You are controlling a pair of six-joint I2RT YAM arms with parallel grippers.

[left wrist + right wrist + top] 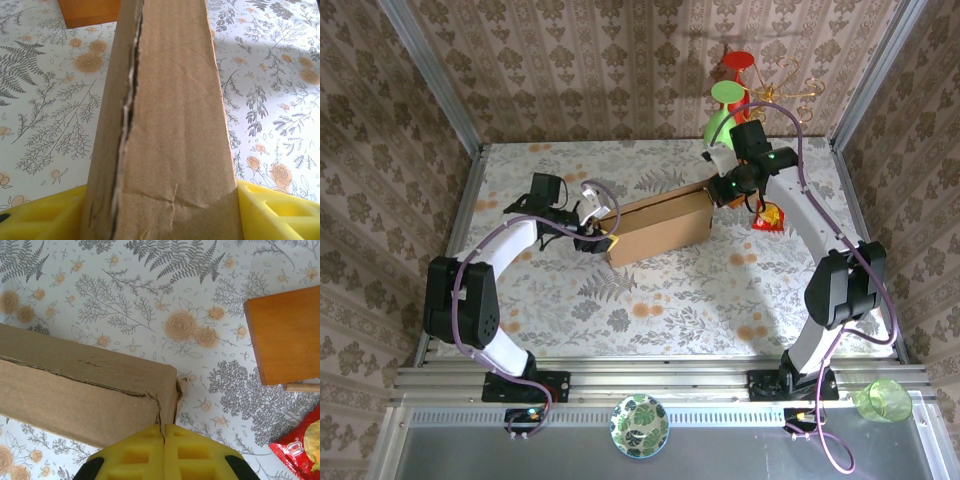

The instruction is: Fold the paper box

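The paper box (pixel 660 228), a shallow light-brown cardboard box, lies across the middle of the table. My left gripper (pixel 601 237) is at its left end. In the left wrist view the box's cardboard (pixel 170 125) fills the gap between the yellow fingers (pixel 280 212) and touches both. My right gripper (pixel 726 190) is at the box's right end. Its yellow fingers (pixel 135 457) are shut tight together, and their tips (pixel 164 431) rest against the torn corner of the box (pixel 75 390). I see no cardboard between them.
A reddish-brown wooden board (pixel 285 337) lies just right of the box. A red snack packet (pixel 302 450) sits right of the right gripper. Green and red goblets (pixel 725 105) stand at the back right. A patterned plate (pixel 639 424) and a green cup (pixel 883 400) sit on the near rail.
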